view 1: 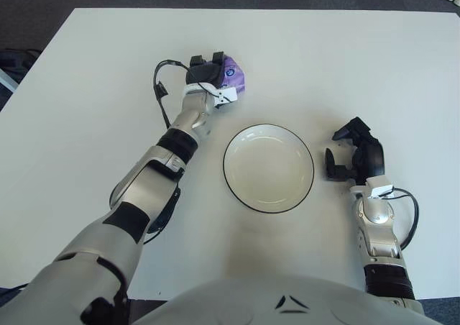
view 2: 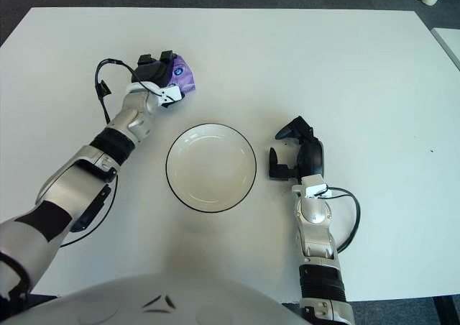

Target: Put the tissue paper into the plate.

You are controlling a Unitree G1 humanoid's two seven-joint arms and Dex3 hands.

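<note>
Your left hand (view 1: 206,74) is clamped on the purple tissue paper (view 1: 233,80) beyond the plate's far-left side; its fingers hide most of the pack. The white plate (view 1: 269,168) holds nothing on the table (view 1: 345,66). Your right hand (view 1: 353,154) shows just right of it, fingers apart, gripping nothing.

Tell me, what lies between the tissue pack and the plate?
Nothing but bare table lies between the purple tissue pack, gripped by the left hand, and the plate, as both eye views show. The right hand shows right of the plate.
</note>
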